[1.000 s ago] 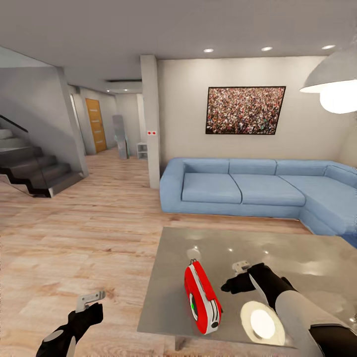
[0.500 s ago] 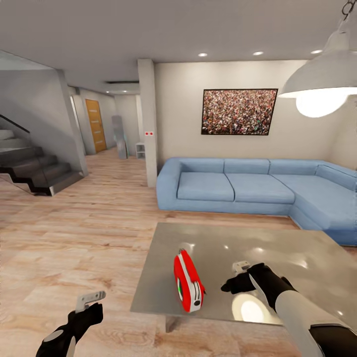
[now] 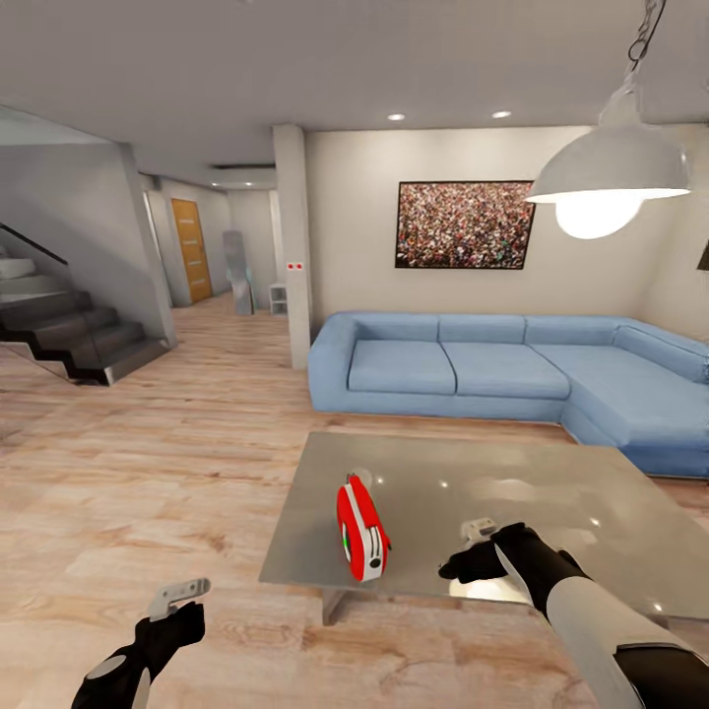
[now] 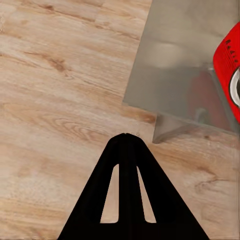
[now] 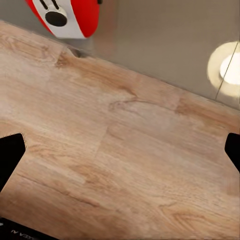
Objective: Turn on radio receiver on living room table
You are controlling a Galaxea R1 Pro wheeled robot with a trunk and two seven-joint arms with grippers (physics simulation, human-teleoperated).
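Right hand (image 3: 471, 551) over table (image 3: 551, 492) edge

The living room is being viewed from the head camera, facing forward and slightly down toward the sofa (image 3: 492, 369), with the table (image 3: 551, 492) near in the foreground. The floor (image 4: 55, 100) is being looked down on closely from both wrist cameras. The table's near edge and the radio receiver (image 3: 360, 528) are being shared by all three views.
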